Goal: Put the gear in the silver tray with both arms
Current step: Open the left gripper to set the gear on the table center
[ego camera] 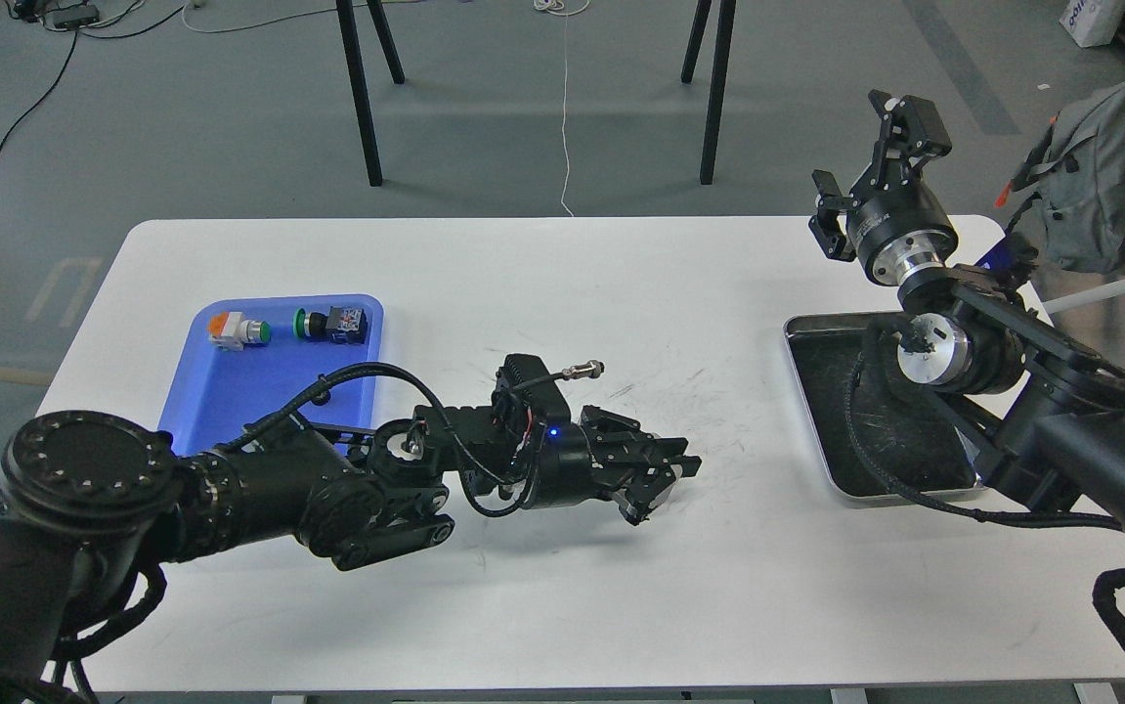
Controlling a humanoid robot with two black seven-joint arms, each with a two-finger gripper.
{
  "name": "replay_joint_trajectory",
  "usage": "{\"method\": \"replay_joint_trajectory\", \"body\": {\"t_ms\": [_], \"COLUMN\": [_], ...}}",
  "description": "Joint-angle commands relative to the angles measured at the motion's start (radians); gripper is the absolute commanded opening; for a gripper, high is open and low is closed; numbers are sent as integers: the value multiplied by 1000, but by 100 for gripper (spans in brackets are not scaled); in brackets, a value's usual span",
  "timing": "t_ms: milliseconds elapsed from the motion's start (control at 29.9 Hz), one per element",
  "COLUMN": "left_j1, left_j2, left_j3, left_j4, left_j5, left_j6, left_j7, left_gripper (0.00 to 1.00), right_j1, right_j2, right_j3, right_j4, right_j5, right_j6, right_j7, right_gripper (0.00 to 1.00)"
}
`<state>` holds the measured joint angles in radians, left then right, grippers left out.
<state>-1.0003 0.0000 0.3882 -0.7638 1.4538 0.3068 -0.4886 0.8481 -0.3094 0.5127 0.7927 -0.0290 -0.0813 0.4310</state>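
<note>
On the white table [562, 293] your left gripper [665, 479] lies low over the bare middle of the top, pointing toward the silver tray [821, 430], which sits at the right end and well apart from it. Fingers of the left gripper look drawn nearly together at the tips; whether a gear sits between them you cannot tell (dark on dark, nothing distinct shows there). Right gripper [865, 176] is raised above the tray's far edge, jaws spread wide and holding nothing. No gear is visible in the tray: only its dark scratched bottom shows, partly hidden by the right arm. Blue tray [230, 391] at the left shows two push-button switches [239, 330] and [332, 324], neither a gear. Judgement: you are at the carry or hand-over step, with placement not yet done. Next move calls for lowering the left gripper to the bare middle of the table, keeping clear of the right forearm that crosses over the tray, then confirming what, if anything, the left fingers hold.
</note>
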Motion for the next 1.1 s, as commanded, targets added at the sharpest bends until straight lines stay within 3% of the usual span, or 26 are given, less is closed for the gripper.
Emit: {"method": "replay_joint_trajectory", "body": {"t_ms": [0,100,201,568,702,903,1070], "left_j1": [5,5,5,9,3,-3,-7], "left_j2": [0,0,0,0,0,0,144], "left_j3": [0,-2,-9,-26,-116,-296,-439], "left_j4": [1,0,0,-12,-15,-54,-100], "left_j5": [-1,-1,-6,-26,-64,-153,-300], "left_j6": [0,-2,-2,0,2,-3,-15], "left_j7": [0,0,0,0,0,0,0], "left_gripper": [22,27,39,58,67,77,90], "right_j1": [12,14,14,14,14,17,19], "right_j2": [3,3,4,3,-13,-82,-154], "right_j3": [-28,-33,-33,-34,-62,-109,-177], "right_j4": [-1,-4,-7,-9,-3,42,98], "right_j5": [0,0,1,1,6,12,1], "right_j6": [-2,-2,-3,-20,-11,50,127], "right_j7": [0,0,0,0,-4,-72,-107], "right_gripper": [99,99,99,99,99,99,99]}}
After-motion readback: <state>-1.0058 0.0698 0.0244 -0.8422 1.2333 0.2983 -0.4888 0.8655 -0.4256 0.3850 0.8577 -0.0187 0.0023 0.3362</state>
